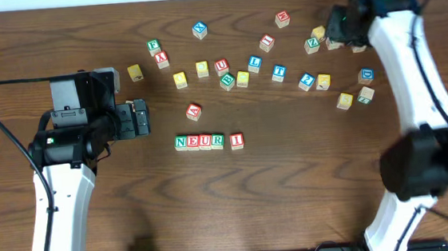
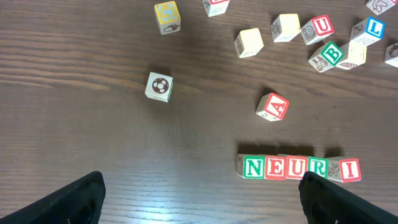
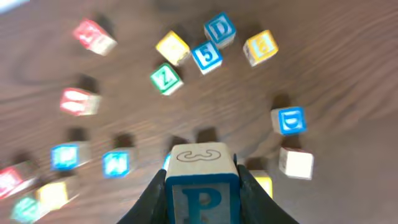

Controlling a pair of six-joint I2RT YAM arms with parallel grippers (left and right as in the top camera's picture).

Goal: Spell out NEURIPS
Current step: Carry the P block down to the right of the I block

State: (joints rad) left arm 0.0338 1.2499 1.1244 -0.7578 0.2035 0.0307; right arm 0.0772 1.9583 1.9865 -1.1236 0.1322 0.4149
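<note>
Five cubes stand in a row at the table's middle: green N (image 1: 181, 142), red E (image 1: 193, 142), red U (image 1: 205, 141), green R (image 1: 217, 140), and red I (image 1: 236, 140) a little apart on the right. The left wrist view shows the same row, from N (image 2: 254, 167) to I (image 2: 349, 170). My left gripper (image 1: 139, 118) hovers left of the row, open and empty (image 2: 205, 208). At the far right, my right gripper (image 1: 338, 28) is shut on the blue P cube (image 3: 202, 199), which is pinched between both fingers above the table.
Loose letter cubes lie scattered across the far half of the table. A red A (image 1: 194, 111) sits just behind the row, and a U, B, L cluster (image 1: 222, 65) lies further back. Under the right gripper are a green Z (image 3: 166, 79) and a blue D (image 3: 219, 29). The right arm's base (image 1: 427, 161) stands at the right.
</note>
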